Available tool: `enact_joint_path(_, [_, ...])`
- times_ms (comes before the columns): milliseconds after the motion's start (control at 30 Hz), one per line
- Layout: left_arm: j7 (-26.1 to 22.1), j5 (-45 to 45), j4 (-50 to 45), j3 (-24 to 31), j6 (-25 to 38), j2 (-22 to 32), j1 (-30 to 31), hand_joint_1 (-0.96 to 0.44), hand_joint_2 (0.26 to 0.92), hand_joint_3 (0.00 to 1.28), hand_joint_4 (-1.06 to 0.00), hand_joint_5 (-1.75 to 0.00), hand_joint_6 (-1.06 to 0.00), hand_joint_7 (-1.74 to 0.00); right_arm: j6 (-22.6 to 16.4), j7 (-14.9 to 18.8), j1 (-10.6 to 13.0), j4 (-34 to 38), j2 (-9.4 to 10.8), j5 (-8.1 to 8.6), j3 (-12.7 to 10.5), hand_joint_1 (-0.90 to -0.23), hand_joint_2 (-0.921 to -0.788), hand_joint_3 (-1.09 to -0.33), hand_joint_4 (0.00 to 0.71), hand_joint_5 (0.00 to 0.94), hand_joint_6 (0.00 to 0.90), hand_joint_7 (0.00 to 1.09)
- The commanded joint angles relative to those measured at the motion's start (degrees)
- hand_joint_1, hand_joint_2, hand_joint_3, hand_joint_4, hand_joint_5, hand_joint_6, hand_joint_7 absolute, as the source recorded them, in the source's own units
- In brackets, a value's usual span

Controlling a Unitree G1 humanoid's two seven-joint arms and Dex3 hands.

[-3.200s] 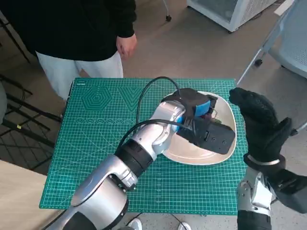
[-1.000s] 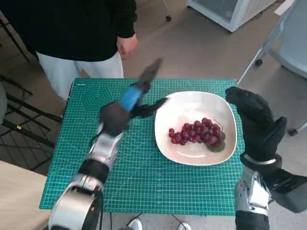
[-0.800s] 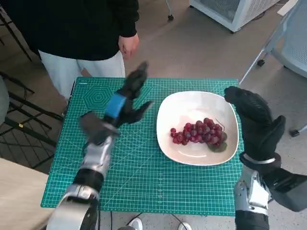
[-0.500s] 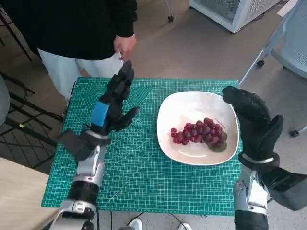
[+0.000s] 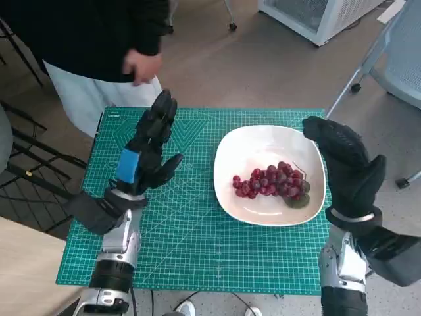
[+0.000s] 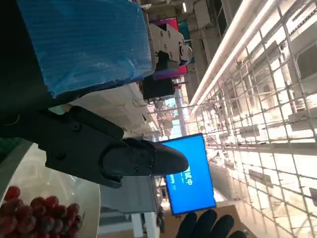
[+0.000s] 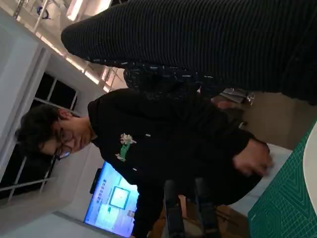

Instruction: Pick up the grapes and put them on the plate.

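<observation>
A bunch of red grapes (image 5: 270, 182) lies in the white plate (image 5: 260, 141) on the right half of the green mat; a few grapes (image 6: 34, 214) and the plate (image 6: 94, 198) also show in the left wrist view. My left hand (image 5: 146, 145) is raised above the mat's left half, apart from the plate, fingers spread and empty. My gloved right hand (image 5: 346, 164) stands upright at the plate's right rim, holding nothing; its fingertips (image 6: 205, 225) show in the left wrist view.
The green cutting mat (image 5: 197, 250) covers the small table. A person in a black top (image 5: 85, 33) stands at the far left edge, a hand (image 5: 141, 66) near the mat's corner; the person (image 7: 163, 144) fills the right wrist view. A chair (image 5: 395, 59) stands at right.
My left hand let go of the grapes in the plate, then lifted and drew back left over the mat. The person's hand moved left. My right hand barely moved.
</observation>
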Motion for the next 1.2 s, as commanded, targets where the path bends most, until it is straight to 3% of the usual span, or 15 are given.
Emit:
enact_joint_path(33, [-1.26,-1.46,-0.91,0.74,0.22,0.16,1.37,-0.5,0.921,0.27,-0.15,-0.03,-0.3,-0.05,1.04,0.71,0.22,0.99,-0.46,-0.12,0.28,-0.523,-0.921,-0.575,0.23,0.002,0.145,0.23])
enact_joint_path(400, [-2.15,-2.06,-1.26,1.41,0.73,0.65,2.38,-0.51,0.921,0.27,-0.21,-0.01,-0.34,-0.04,1.63,0.98,-0.1,0.96,-0.41,-0.12,0.28,-0.507,-0.921,-0.584,0.229,0.001,0.141,0.24])
enact_joint_path(1200, [-3.43,-3.31,-1.36,1.7,0.54,-0.77,3.2,-0.49,0.921,0.26,-0.23,-0.01,-0.39,-0.03,2.23,0.79,-1.17,1.34,-0.88,-0.83,0.66,-0.51,-0.921,-0.594,0.225,0.0,0.121,0.26])
